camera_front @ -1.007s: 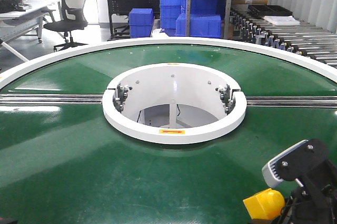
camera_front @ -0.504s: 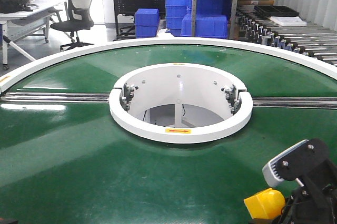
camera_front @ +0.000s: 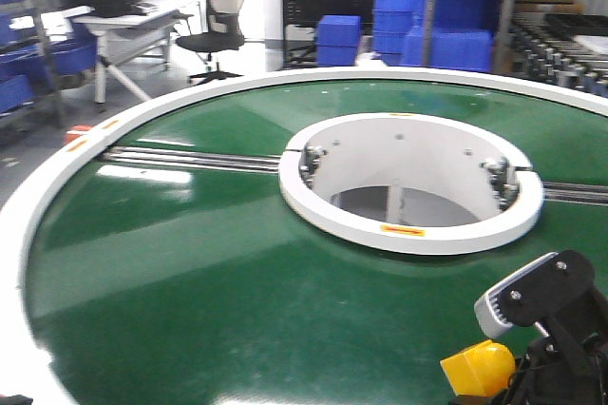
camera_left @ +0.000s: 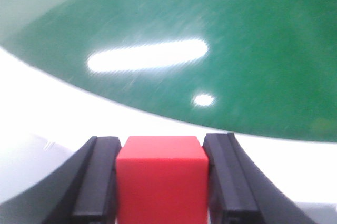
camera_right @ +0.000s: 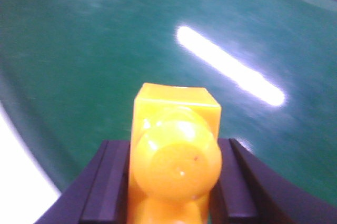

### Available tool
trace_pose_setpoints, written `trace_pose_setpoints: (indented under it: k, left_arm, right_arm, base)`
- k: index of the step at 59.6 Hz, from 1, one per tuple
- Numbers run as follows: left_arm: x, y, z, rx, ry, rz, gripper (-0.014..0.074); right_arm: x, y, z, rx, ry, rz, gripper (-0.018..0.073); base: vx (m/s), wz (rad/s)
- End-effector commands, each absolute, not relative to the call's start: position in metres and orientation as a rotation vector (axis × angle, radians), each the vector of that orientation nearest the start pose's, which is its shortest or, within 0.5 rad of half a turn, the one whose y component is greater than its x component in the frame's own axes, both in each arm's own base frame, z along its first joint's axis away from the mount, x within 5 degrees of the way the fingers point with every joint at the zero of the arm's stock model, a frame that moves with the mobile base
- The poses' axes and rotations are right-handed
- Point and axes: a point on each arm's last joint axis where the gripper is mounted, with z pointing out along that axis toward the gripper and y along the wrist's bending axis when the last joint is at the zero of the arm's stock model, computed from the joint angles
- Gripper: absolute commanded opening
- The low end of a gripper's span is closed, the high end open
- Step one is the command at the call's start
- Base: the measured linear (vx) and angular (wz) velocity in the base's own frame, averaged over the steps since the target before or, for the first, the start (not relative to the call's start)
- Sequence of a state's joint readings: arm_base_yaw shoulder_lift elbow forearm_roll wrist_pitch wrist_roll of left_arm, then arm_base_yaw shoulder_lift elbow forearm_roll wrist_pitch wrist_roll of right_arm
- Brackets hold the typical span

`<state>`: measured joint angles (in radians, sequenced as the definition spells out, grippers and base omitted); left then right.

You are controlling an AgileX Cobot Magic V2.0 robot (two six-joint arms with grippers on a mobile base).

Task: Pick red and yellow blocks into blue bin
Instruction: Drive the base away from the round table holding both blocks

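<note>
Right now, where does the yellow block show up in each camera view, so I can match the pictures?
Exterior front-facing: the yellow block sits at the bottom right, near the lower edge.
Left wrist: not in it; the left gripper holds the red block there.
Right wrist: the yellow block fills the low centre, held in the right gripper.
Shared landmark: the green belt, seen in all three views.

Bright; glare streaks on table [camera_left: 274,29]; wrist views blurred.
</note>
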<state>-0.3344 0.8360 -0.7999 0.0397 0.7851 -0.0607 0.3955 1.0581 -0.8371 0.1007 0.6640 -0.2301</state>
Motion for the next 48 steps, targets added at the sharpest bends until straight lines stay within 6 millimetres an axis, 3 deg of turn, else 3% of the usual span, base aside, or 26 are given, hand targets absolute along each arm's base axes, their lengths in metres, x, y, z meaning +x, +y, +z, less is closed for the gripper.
trace_pose_setpoints:
  k: [1, 48]
  left_arm:
    - [0.1505, -0.0506, 0.3462, 0.322, 2.189, -0.179, 0.0240]
    - [0.1505, -0.0506, 0.3462, 0.322, 2.189, -0.179, 0.0240]
  right_arm:
    - [0.1936, 0.0864, 0.3290, -0.639, 2.168, 0.195, 0.0242]
    - [0.1936, 0.0864, 0.3290, -0.639, 2.168, 0.195, 0.0242]
  base:
    - [-0.12, 0.45]
    - [-0.11, 0.53]
